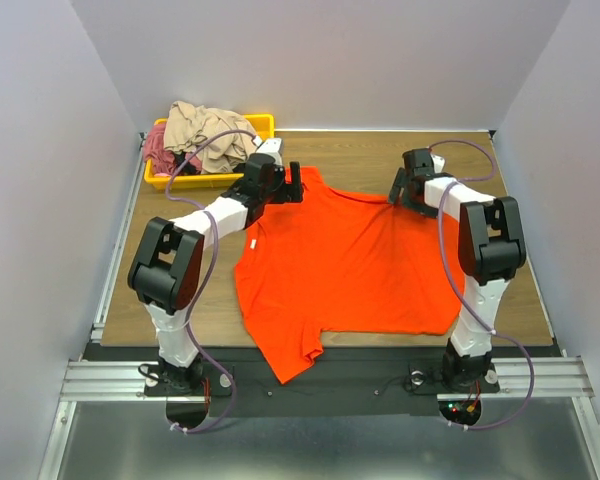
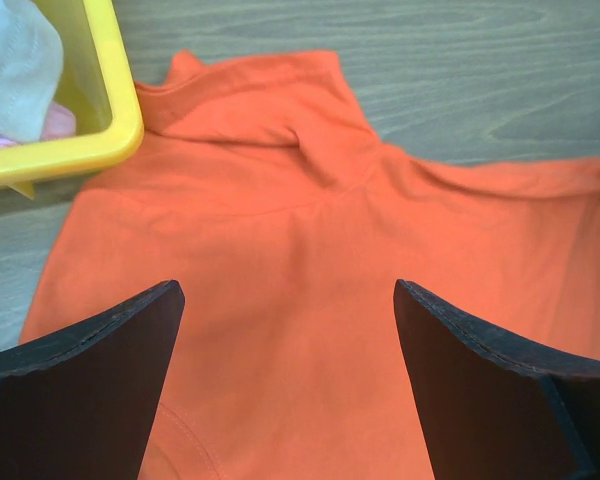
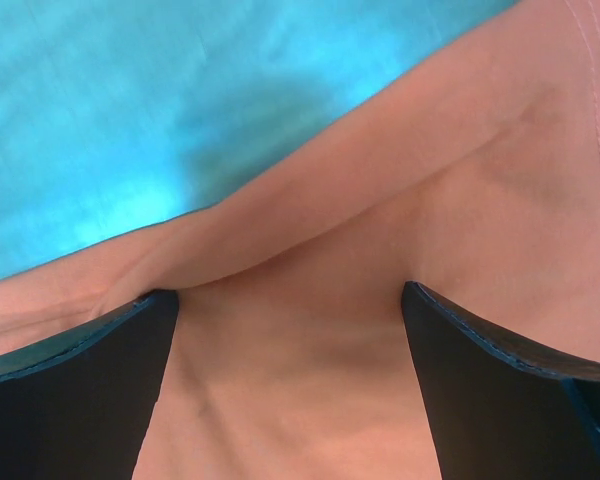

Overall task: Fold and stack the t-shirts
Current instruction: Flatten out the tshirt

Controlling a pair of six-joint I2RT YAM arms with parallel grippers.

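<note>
T-shirt [image 1: 350, 265] overhangs table [image 1: 360, 150] at near edge; left claw [image 2: 285, 300] gapes near bin [image 2: 120, 120].

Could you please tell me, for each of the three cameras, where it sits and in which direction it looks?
Top external: above and behind the arm bases, looking down at the table. Both arms show, with the left gripper and right gripper at the far edge of the orange t-shirt, and a yellow bin far left.
Left wrist: on the left arm, looking past its spread fingers at the t-shirt and the bin's corner.
Right wrist: on the right arm, very near the t-shirt's edge, colours tinted, its own spread fingers showing.
Shared: all three see the t-shirt.
</note>
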